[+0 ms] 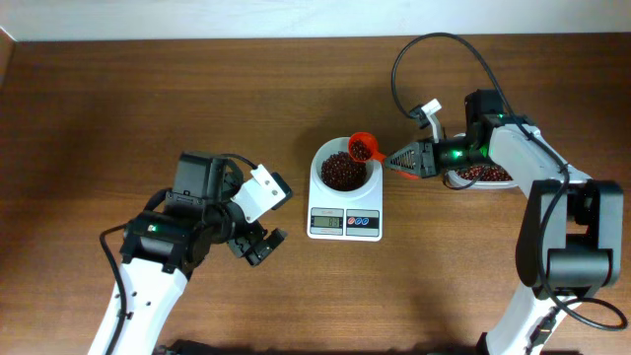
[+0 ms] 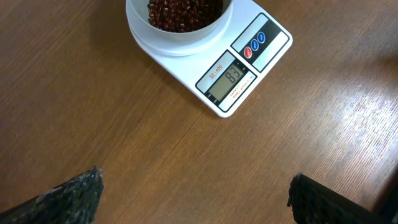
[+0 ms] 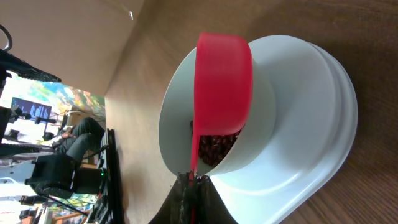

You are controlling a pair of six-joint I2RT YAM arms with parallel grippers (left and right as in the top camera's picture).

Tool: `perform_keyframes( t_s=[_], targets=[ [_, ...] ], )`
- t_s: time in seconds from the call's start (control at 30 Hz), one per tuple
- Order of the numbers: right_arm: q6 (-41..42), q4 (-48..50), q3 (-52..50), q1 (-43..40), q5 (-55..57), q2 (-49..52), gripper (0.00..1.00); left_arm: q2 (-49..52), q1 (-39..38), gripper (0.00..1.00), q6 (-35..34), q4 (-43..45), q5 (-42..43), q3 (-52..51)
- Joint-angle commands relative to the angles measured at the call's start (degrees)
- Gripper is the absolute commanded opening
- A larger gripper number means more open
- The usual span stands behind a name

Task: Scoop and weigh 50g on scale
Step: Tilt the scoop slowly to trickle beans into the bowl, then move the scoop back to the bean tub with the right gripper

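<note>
The right gripper (image 1: 399,158), clamped on the handle of a red scoop (image 1: 362,148), holds it tilted over the white bowl (image 3: 177,124) on the scale (image 1: 345,225), where the red-brown beans (image 1: 341,173) lie heaped. The left gripper (image 1: 260,246) hangs with fingers apart above the table (image 1: 148,99), near the scale. The step likely calls for a slow trickle, checked against the display (image 2: 231,77), whose digits are hard to read with certainty.

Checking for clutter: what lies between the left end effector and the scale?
Only bare table between left end effector and scale, clearest in the left wrist view.
</note>
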Motion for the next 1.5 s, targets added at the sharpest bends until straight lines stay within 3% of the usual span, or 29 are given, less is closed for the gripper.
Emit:
perform_keyframes(
  t_s=[0.0, 0.47, 0.53, 0.6, 0.77, 0.8, 0.83, 0.87, 0.9, 1.03, 1.4, 1.47],
  targets=[
    [-0.37, 0.2, 0.7, 0.33, -2.71, -0.35, 0.04, -0.44, 0.2, 0.99, 0.68, 0.07, 0.02, 0.83],
    [-0.35, 0.17, 0.66, 0.33, -2.73, -0.35, 0.04, -0.44, 0.2, 0.99, 0.68, 0.07, 0.02, 0.83],
    [-0.81, 0.2, 0.66, 0.09, -14.29, -0.35, 0.04, -0.44, 0.2, 0.99, 0.68, 0.07, 0.02, 0.83],
    [-0.26, -0.02, 0.66, 0.26, -5.51, -0.35, 0.04, -0.44, 0.2, 0.99, 0.68, 0.07, 0.02, 0.83],
    [-2.27, 0.2, 0.66, 0.11, -11.17, -0.35, 0.04, -0.44, 0.2, 0.99, 0.68, 0.07, 0.02, 0.83],
    [0.0, -0.09, 0.66, 0.35, -2.25, -0.35, 0.04, -0.44, 0.2, 0.99, 0.68, 0.07, 0.02, 0.83],
    [2.27, 0.0, 0.66, 0.59, -2.1, -0.35, 0.04, -0.44, 0.2, 0.99, 0.68, 0.07, 0.02, 0.83],
    [-2.34, 0.15, 0.66, 0.5, -9.42, -0.35, 0.04, -0.44, 0.2, 0.99, 0.68, 0.07, 0.02, 0.83],
    [-3.02, 0.17, 0.66, 0.59, -4.09, -0.35, 0.04, -0.44, 0.2, 0.99, 0.68, 0.07, 0.0, 0.83],
    [-1.92, 0.7, 0.66, 0.55, -9.99, -0.35, 0.04, -0.44, 0.2, 0.99, 0.68, 0.07, 0.02, 0.83],
    [-1.9, 0.63, 0.66, 0.55, -9.57, -0.35, 0.04, -0.44, 0.2, 0.99, 0.68, 0.07, 0.02, 0.83],
    [1.79, 0.39, 0.66, 0.59, -5.14, -0.35, 0.04, -0.44, 0.2, 0.99, 0.68, 0.07, 0.02, 0.83]
  ],
)
